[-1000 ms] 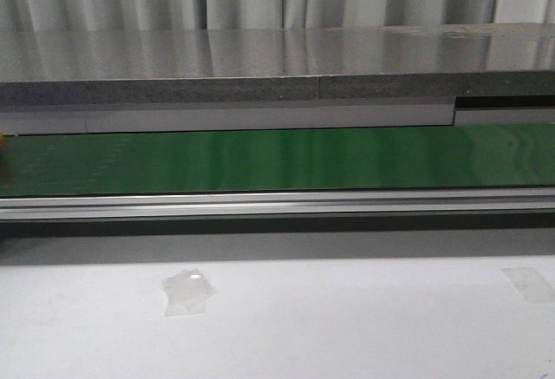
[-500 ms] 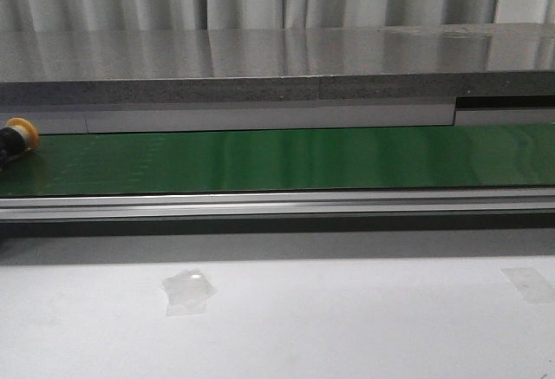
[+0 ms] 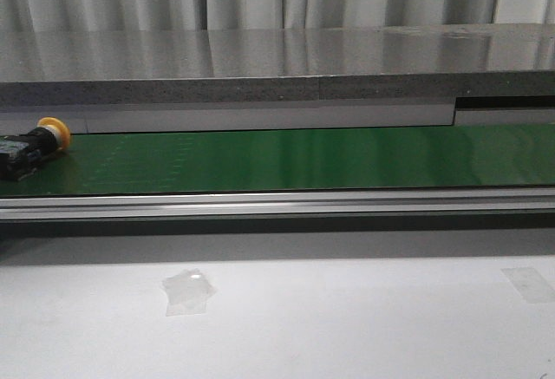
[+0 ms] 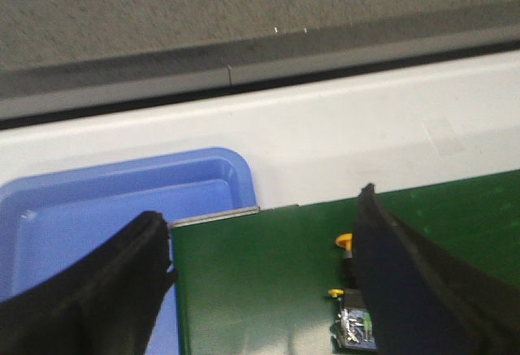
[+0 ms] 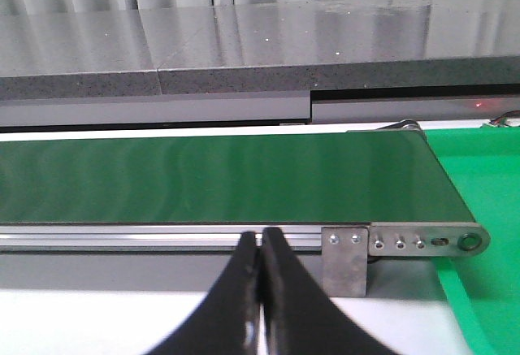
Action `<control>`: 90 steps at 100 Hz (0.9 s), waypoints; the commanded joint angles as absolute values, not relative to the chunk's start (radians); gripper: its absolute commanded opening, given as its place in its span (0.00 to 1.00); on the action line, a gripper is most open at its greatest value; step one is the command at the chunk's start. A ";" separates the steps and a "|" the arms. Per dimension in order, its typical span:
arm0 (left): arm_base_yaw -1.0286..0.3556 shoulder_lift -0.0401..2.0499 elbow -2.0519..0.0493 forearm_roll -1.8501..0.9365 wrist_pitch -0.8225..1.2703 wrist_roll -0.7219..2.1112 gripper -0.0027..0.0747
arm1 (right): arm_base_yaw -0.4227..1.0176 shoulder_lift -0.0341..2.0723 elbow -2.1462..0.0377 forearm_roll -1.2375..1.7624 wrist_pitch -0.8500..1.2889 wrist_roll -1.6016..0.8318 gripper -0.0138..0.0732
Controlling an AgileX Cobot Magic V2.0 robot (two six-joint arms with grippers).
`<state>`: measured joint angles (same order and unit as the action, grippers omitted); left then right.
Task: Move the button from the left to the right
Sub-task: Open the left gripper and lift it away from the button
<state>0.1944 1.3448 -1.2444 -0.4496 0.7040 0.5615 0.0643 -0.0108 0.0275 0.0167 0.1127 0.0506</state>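
The button lies on its side at the far left end of the green belt, yellow head toward the right and back. In the left wrist view it rests on the belt, partly hidden behind one finger. My left gripper is open and empty, above the belt's left end, with the button just inside that finger. My right gripper is shut on nothing, in front of the belt's rail near its right end. Neither gripper shows in the front view.
A blue tray sits just past the belt's left end. A green bin sits past the belt's right end, beside the metal end bracket. A grey ledge runs behind the belt. Tape patches lie on the white table.
The button has come into the front view from the left edge and moved rightward along the belt. Nothing else has changed.
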 commanded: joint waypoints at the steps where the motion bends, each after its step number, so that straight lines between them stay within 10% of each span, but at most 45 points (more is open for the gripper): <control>1: 0.174 1.233 -1.203 -0.485 0.566 0.577 0.64 | 0.065 -0.024 0.012 0.016 0.033 0.049 0.08; 39: -0.056 0.862 -0.785 -0.471 0.147 0.607 0.64 | 0.065 -0.024 0.012 0.016 0.033 0.049 0.08; 90: -0.042 0.426 -0.441 -0.505 0.097 0.576 0.64 | 0.065 -0.024 0.012 0.016 0.033 0.049 0.08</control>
<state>-0.0557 0.4677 -0.4452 -0.4845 0.1527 0.6029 0.0643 -0.0108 0.0275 0.0167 0.1127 0.0506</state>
